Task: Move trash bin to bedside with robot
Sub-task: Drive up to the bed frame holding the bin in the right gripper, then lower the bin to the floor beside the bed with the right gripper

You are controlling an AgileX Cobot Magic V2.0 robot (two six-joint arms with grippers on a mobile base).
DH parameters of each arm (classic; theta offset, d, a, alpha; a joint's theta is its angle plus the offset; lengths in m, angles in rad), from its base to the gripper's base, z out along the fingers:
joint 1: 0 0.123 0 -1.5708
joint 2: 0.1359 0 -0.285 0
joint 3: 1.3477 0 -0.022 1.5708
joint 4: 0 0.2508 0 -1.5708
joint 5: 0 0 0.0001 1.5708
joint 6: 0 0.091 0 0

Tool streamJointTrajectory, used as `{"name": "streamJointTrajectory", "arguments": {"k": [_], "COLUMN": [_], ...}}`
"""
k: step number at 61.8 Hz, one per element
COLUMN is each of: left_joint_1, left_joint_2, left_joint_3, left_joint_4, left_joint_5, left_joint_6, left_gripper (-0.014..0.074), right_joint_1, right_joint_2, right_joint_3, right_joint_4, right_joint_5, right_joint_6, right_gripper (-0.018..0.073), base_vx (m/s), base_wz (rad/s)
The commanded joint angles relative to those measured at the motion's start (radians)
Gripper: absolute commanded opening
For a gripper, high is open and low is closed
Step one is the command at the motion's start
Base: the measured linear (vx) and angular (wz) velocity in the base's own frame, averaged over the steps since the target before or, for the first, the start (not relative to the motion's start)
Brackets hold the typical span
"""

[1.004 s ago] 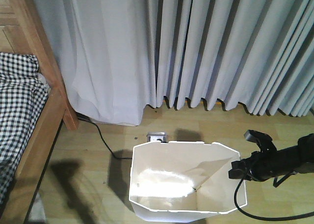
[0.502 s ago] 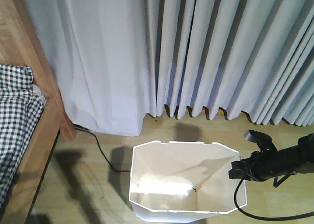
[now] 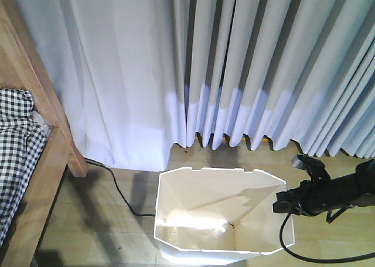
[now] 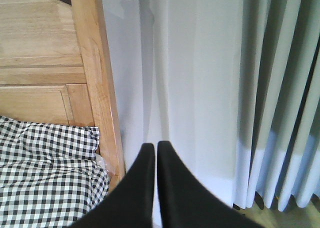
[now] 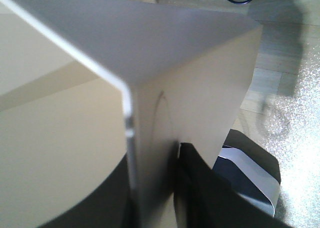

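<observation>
The white trash bin (image 3: 220, 217) stands low in the front view, its cream inside open to me. My right gripper (image 3: 281, 204) is shut on the bin's right rim, one finger inside and one outside the thin wall (image 5: 150, 138). A black cable (image 3: 285, 240) loops below the arm. The bed with its light-brown wooden frame (image 3: 44, 167) and black-and-white checked bedding (image 3: 14, 144) is at the far left, apart from the bin. My left gripper (image 4: 155, 148) is shut and empty, pointing at the bed's corner post (image 4: 97, 83) and the curtain.
Pale grey curtains (image 3: 234, 68) hang across the whole back, reaching the wooden floor (image 3: 105, 220). A black power cord (image 3: 120, 188) runs over the floor between the bed post and the bin.
The view has moved forward and right: the curtain is nearer, the bed has slid further left, and the small grey thing behind the bin is out of sight. The right gripper holds the bin as before.
</observation>
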State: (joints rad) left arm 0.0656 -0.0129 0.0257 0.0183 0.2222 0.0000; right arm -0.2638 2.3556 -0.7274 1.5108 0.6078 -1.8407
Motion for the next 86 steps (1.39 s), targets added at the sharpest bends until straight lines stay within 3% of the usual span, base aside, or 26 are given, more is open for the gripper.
{"name": "streamJointTrajectory", "arguments": {"k": [1,37,55,65,73,86], "left_joint_1": [0.000,0.000,0.000,0.000,0.000,0.000], "left_joint_2": [-0.015,-0.015,-0.015,-0.015,-0.015,-0.015], "left_joint_3": [0.019,0.019,0.019,0.019,0.019,0.019], "left_joint_4": [-0.004,-0.004,-0.004,-0.004,-0.004,-0.004], "left_joint_5": [-0.071,-0.071,-0.071,-0.071,-0.071,-0.071], "left_joint_6": [0.000,0.000,0.000,0.000,0.000,0.000], "left_gripper": [-0.0006,-0.0006,-0.0006,-0.0006,-0.0006,-0.0006], "right_joint_1": [-0.004,-0.004,-0.004,-0.001,-0.002,-0.002], "right_joint_2": [-0.068,-0.067,-0.067,-0.066,-0.051,0.065], "right_joint_3": [-0.002,-0.002,-0.028,-0.068,-0.134,-0.324], "right_joint_4": [0.009,0.012,0.009,-0.017,-0.098,-0.354], "right_joint_5": [0.244,0.241,0.114,0.019,-0.052,-0.028], "right_joint_6": [-0.001,-0.014,-0.024,0.034,0.094,0.402], "right_gripper": [-0.0006,-0.0006,-0.0006,-0.0006,-0.0005,-0.0003], "base_vx": [0.04,0.01,0.00,0.00,0.00,0.00], "base_wz": [0.00,0.00,0.00,0.00,0.00,0.00]}}
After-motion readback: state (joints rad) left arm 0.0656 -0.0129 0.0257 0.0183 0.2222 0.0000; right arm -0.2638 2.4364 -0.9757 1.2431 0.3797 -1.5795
